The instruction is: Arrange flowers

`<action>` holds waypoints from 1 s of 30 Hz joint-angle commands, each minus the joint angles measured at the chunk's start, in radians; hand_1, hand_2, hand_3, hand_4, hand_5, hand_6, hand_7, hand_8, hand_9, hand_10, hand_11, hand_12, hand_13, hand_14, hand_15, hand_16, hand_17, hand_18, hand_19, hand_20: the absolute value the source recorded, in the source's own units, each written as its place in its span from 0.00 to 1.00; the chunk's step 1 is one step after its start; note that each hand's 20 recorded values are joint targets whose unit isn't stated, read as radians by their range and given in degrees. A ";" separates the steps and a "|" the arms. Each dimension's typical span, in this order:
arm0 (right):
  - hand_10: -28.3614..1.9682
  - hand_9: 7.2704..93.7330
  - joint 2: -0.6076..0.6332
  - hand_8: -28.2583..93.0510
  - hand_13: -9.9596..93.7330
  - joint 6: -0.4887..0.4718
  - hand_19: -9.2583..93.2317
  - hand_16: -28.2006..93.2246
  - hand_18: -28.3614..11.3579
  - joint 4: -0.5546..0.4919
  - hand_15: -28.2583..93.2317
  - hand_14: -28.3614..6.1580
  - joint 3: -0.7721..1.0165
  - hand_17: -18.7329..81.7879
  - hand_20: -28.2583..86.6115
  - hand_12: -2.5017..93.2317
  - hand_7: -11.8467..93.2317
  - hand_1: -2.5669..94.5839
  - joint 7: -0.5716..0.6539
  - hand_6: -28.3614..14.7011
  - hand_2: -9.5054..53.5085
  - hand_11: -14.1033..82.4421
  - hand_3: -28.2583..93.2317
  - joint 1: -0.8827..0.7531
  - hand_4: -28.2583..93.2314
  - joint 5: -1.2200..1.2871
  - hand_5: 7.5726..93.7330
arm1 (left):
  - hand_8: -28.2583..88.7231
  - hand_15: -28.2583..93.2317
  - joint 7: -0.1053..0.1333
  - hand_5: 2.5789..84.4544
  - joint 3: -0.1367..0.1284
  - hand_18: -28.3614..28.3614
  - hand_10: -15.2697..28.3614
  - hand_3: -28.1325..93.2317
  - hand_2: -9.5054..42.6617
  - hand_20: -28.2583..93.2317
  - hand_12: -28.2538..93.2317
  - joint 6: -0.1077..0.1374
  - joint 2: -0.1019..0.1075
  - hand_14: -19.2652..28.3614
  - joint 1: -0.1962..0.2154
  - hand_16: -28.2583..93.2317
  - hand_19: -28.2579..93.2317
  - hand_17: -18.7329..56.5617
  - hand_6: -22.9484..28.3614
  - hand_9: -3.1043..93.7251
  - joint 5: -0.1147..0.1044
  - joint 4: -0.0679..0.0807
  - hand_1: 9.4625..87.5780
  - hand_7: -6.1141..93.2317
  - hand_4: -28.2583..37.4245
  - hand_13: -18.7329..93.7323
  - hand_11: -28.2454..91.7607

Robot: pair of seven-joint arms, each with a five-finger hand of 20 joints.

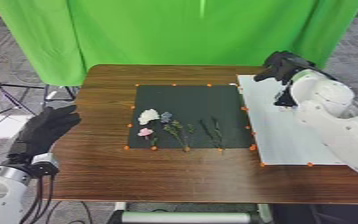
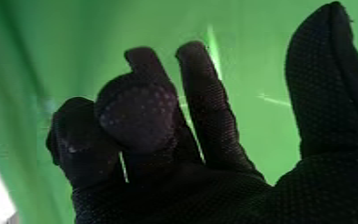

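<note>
While the flowers are laid flat on a dark square mat, both robot hands are held away from them. The mat is placed on the brown wooden table, and its outline is marked by small orange markers.

Near the left edge of the mat, about halfway between its far and near edges, a full white blossom is seen, with a small blue-grey blossom just beside it on the right. A pink blossom is placed nearer to the near left corner. From this group, thin green stems are spread towards the near edge. To the right of them, two slender dark green sprigs are laid, and their lower ends are also pointed to the near edge.

By the left edge of the table, the left hand in its black fabric glove is held released, with its fingers extended. Near the far right corner of the table, the right hand is held by the far end of a white rectangular sheet. In the right wrist view, this hand is seen released too, its fingers loosely raised and its thumb kept apart. Behind the table, a green curtain is hung.
</note>
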 commanded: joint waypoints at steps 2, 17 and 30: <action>0.43 0.68 0.029 0.19 0.90 0.071 1.00 0.46 0.28 0.005 0.80 0.67 0.026 0.76 0.75 0.29 0.27 0.38 0.066 0.65 0.00 0.35 0.73 -0.098 0.10 -0.062 0.62 | 0.20 0.34 -0.011 0.53 -0.002 0.73 0.67 0.75 0.12 0.35 0.36 0.003 -0.006 0.79 0.012 0.27 0.27 0.28 0.53 0.49 0.006 -0.006 0.18 0.18 0.09 0.46 0.40; 0.47 0.79 0.030 0.18 0.93 0.083 1.00 0.47 0.30 0.034 0.79 0.70 0.122 0.79 0.77 0.29 0.29 0.40 0.126 0.65 0.00 0.39 0.74 -0.258 0.10 -0.076 0.71 | 0.19 0.34 -0.019 0.53 -0.008 0.73 0.67 0.74 0.13 0.36 0.36 -0.001 -0.007 0.79 0.018 0.27 0.27 0.28 0.52 0.49 0.007 -0.009 0.18 0.18 0.09 0.46 0.40; 0.45 0.83 -0.003 0.18 0.94 0.093 1.00 0.47 0.31 0.064 0.79 0.71 0.113 0.80 0.78 0.28 0.27 0.38 0.112 0.62 0.00 0.38 0.74 -0.272 0.10 -0.066 0.76 | 0.19 0.34 -0.020 0.53 -0.011 0.73 0.67 0.74 0.13 0.36 0.36 -0.005 -0.015 0.79 0.023 0.27 0.27 0.28 0.53 0.49 0.010 -0.015 0.18 0.18 0.09 0.46 0.40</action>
